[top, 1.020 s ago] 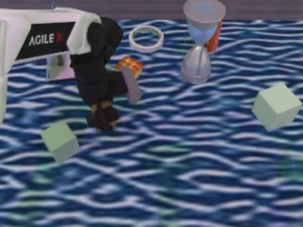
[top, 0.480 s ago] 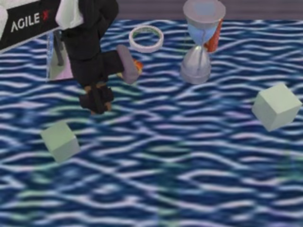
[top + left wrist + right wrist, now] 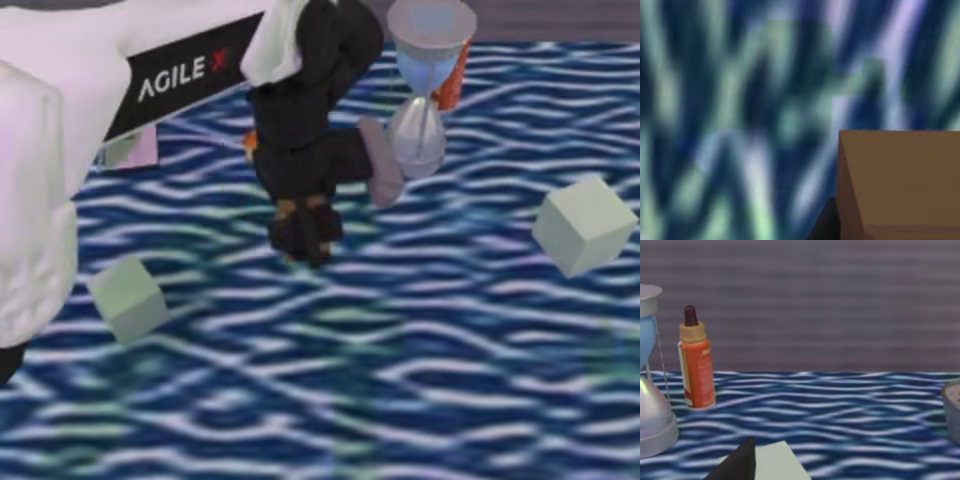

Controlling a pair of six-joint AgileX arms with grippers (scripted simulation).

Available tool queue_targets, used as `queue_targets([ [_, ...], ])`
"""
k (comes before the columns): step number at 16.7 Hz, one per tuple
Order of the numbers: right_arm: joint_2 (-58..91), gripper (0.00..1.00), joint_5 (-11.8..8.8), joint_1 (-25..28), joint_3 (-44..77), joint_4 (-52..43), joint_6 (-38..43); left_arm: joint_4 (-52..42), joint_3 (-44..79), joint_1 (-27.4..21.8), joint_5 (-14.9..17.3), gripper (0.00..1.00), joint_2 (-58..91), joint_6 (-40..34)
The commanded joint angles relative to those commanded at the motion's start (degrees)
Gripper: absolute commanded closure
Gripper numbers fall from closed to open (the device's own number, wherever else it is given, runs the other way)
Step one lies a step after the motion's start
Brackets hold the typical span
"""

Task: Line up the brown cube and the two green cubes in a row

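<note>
My left gripper (image 3: 305,232) hangs over the middle of the blue wavy cloth, pointing down. It is shut on the brown cube (image 3: 900,182), which fills the near corner of the left wrist view and is partly hidden under the fingers from above. The smaller green cube (image 3: 127,297) rests at the left, and the larger green cube (image 3: 585,225) at the right. In the right wrist view a dark fingertip (image 3: 742,460) shows just in front of a green cube (image 3: 780,462); my right arm is outside the top view.
An hourglass (image 3: 430,85) with an orange dropper bottle (image 3: 453,80) behind it stands at the back, just right of my left arm. A grey container rim (image 3: 952,407) sits at the right wrist view's edge. A pale block (image 3: 130,150) lies at back left.
My left arm has swung right from the back left toward the middle, carrying the brown cube. It now covers the white ring and the bumpy orange cube. The green cubes have not moved.
</note>
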Motion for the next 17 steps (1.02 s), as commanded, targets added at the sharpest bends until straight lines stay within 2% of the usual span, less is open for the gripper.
queue_targets([
  [3, 0.0, 0.0, 0.0, 0.0, 0.0, 0.0, 0.0, -3.1, 5.3, -10.5, 0.0, 1.0, 2.5, -3.9],
  [6, 0.0, 0.0, 0.0, 0.0, 0.0, 0.0, 0.0, -4.9, 9.0, -16.7, 0.0, 1.0, 3.6, -6.9],
  [12, 0.0, 0.0, 0.0, 0.0, 0.0, 0.0, 0.0, -4.9, 9.4, -17.6, 0.0, 1.0, 3.6, -7.5],
  [17, 0.0, 0.0, 0.0, 0.0, 0.0, 0.0, 0.0, 3.6, 3.1, -17.6, 0.0, 1.0, 5.4, -7.9],
])
